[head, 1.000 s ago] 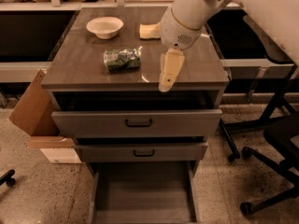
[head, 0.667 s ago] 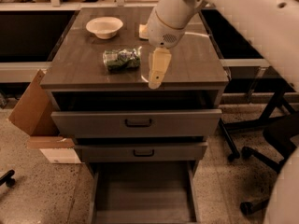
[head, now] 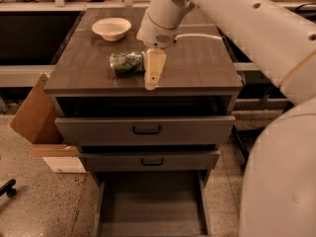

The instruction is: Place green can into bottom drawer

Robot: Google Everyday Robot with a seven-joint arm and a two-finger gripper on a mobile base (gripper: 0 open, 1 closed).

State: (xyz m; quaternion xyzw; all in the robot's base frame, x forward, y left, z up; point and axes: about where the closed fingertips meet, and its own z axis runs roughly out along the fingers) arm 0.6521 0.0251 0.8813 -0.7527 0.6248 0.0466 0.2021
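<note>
The green can [head: 126,63] lies on its side on the grey cabinet top [head: 197,68], left of centre. My gripper [head: 153,72] points down at the front part of the top, right next to the can's right end; I cannot tell if it touches the can. The bottom drawer [head: 150,204] is pulled out at floor level below the cabinet, and its flat floor is bare. My white arm reaches in from the upper right.
A cream bowl [head: 111,28] stands at the back left of the top. The top drawer [head: 143,130] and the middle drawer [head: 148,160], both with black handles, stick out slightly. A cardboard box [head: 34,115] leans at the cabinet's left. My arm fills the right side.
My gripper has moved left along the cabinet top toward the can and now stands beside its right end. The arm now hides the yellow sponge at the back.
</note>
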